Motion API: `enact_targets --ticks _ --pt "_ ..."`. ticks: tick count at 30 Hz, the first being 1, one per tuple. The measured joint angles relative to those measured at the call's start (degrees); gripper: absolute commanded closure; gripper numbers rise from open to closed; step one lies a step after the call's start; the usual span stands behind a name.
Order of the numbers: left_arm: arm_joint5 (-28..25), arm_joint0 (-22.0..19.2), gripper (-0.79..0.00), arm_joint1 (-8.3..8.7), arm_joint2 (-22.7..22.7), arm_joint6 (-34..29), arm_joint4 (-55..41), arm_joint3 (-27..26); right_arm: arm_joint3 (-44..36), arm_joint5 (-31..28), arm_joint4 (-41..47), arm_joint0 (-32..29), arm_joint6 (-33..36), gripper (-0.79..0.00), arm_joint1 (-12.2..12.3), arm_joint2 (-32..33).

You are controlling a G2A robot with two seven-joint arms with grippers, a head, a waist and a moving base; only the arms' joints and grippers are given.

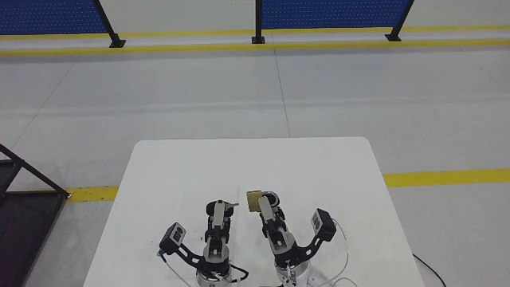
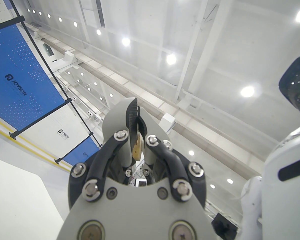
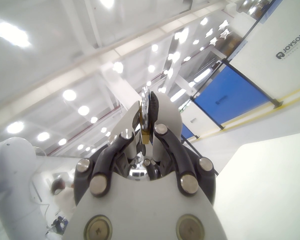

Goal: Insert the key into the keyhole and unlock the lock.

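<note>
A: Key (image 2: 137, 148): flat brass piece, smooth, dull gold. Pinched between the ribbed black pads (image 2: 131, 119) of the left gripper (image 2: 135, 109), jaws narrow and closed on it. Blade not discernible.

B: Lock (image 3: 143, 119): brass block with a bright, rounded silver part, probably the shackle. Clamped edge-on in the right gripper (image 3: 147, 99), jaws narrow around it, body projecting sideways from the tip toward the other gripper.

A: Spacing between the two?

B: Near, side by side above the white matt table (image 1: 319, 167). Seemingly a small gap, no contact visible. Keyhole too small to make out.

A: Stage of the task?

B: Judged early to middle. Done: key and lock each picked up and held clear of the table. Left: lining the blade up with the keyhole, pushing in, turning, freeing the shackle.

A: Handling notes?

B: Hard metal on rubbery ribbed pads, so probably a fair hold. Thin key likely to pivot if pushed off-axis.
</note>
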Motion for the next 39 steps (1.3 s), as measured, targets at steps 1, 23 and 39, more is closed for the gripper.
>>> enact_targets --ticks 1,23,39 --pt "-0.12 -0.04 0.000 -0.10 -0.07 -0.12 -0.01 0.12 0.12 0.23 -0.01 0.14 -0.25 0.000 -0.03 -0.11" --pt "-0.61 -1.34 0.000 -1.96 -0.76 -0.61 2.05 2.65 1.69 1.68 0.95 2.65 -1.03 0.000 0.27 -2.69" --pt "-0.34 -1.63 0.000 -2.50 -1.05 -0.33 2.76 3.22 1.84 2.07 1.68 3.47 -1.61 0.000 0.77 -3.85"
